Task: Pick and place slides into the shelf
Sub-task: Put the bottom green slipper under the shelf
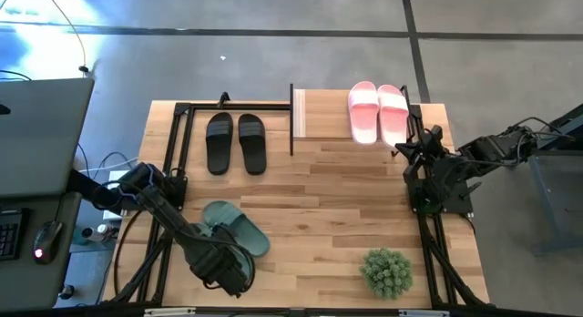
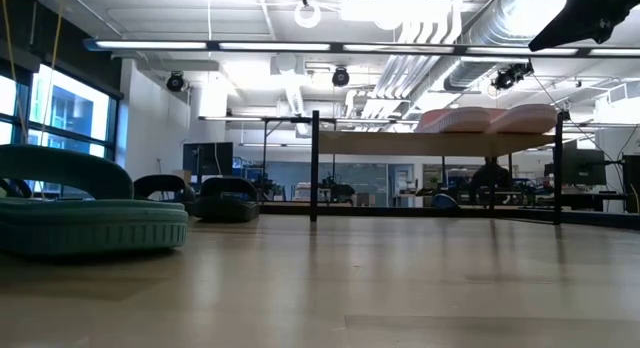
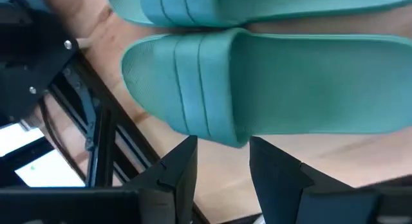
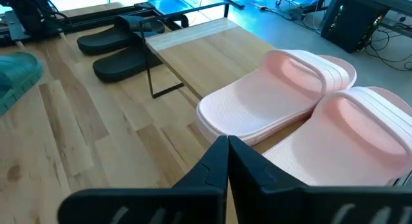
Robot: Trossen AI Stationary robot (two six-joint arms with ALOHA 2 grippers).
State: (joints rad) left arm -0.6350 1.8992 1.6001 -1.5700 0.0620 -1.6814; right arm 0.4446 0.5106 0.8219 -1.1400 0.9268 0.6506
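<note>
Roughly 1 of 3 pairs done, judging by layout. Pink slides (image 1: 379,112) sitting side by side on the shelf (image 1: 321,114) top board, at its right end, near the right arm. Black slides (image 1: 235,142) on the table (image 1: 328,217), just left of the shelf, inside a black frame (image 1: 178,144); not on the board, so probably left to place. Green slides (image 1: 239,230) on the table near the front-left, well apart from the shelf; also left to do.

Left gripper (image 3: 222,163) well above the front-left of the table, over the green pair, fingers (image 3: 180,166) spread with a clear gap, nothing between them, tips still well above the nearer green slide's strap edge. Looks like lining up for a grab on that slide, not yet clamped.

Right gripper (image 4: 227,150) beside the shelf's right end, just short of the pink pair, fingertips pressed together, holding nothing. Arm reaching in from the right table edge, apparently parked.

Round spiky plant (image 1: 386,271) at front-right, clear of everything.
</note>
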